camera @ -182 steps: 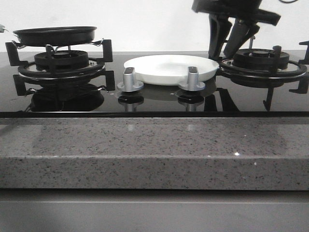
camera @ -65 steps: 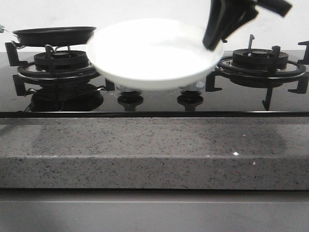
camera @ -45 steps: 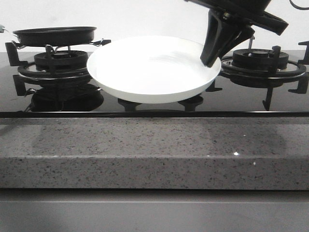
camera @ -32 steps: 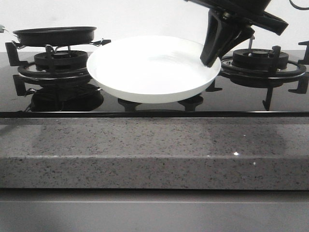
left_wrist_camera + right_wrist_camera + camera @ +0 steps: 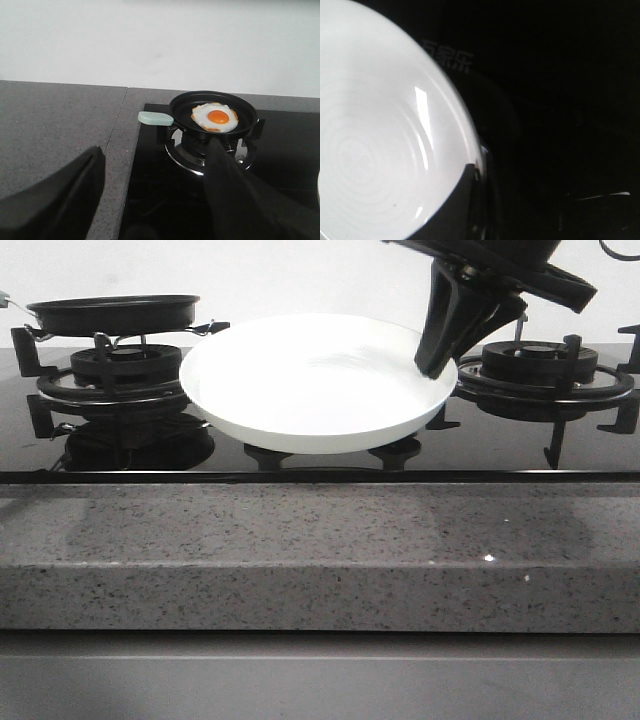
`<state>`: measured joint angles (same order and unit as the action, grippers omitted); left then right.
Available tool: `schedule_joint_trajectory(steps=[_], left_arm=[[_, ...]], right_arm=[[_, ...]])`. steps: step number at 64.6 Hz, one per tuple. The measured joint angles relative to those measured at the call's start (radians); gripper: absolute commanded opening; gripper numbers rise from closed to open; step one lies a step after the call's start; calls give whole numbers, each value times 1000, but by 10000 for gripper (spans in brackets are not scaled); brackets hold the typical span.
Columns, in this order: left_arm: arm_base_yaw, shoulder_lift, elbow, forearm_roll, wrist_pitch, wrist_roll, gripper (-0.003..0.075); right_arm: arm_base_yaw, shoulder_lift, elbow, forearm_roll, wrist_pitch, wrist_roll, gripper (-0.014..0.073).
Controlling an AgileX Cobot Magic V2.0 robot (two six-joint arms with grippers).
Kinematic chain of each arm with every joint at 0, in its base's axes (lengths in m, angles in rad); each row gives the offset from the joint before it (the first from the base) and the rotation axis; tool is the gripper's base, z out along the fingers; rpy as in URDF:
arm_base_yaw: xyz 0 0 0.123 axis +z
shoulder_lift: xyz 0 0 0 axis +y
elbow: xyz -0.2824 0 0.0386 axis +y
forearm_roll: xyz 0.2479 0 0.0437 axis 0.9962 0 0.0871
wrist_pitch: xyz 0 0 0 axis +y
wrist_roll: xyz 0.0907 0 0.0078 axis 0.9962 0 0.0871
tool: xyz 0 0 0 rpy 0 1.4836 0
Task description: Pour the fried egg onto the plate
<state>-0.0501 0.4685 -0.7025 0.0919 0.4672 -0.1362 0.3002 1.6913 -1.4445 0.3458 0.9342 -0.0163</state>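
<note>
On the left burner (image 5: 125,370) of the hob sits the black pan (image 5: 213,113), its pale handle (image 5: 155,118) pointing away from the plate, and in it lies the fried egg (image 5: 214,117), white with an orange yolk, not yet moved; from the front the pan's wall hides it. The left pincer (image 5: 150,195) hangs well back from the pan with its fingers spread wide and nothing between them. Further right, the plate (image 5: 318,380) is held up off the glass, tilted toward the camera, bare inside in both views that show it. The right pincer (image 5: 440,358) is clamped on the plate's right rim. On the far right the other burner (image 5: 540,368) stands bare. By my reading the plate-presenting step is in hand and the pour is not begun. The next move calls for the left pincer to close on the handle, lift the pan and tip it over the plate so the egg slides out.
</note>
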Motion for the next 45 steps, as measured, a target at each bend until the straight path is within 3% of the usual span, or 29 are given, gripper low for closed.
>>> schedule_joint_trajectory(steps=[7, 18, 33, 45], left_arm=[[0, 1, 0, -2, -6, 0, 478], [0, 45, 0, 6, -2, 0, 687], [19, 213, -78, 56, 141, 0, 691], [118, 441, -223, 47, 246, 0, 691]], right_arm=[[0, 0, 0, 0, 0, 0, -68], [0, 0, 0, 0, 0, 0, -68], [0, 0, 0, 2, 0, 0, -68], [0, 0, 0, 2, -1, 0, -68]])
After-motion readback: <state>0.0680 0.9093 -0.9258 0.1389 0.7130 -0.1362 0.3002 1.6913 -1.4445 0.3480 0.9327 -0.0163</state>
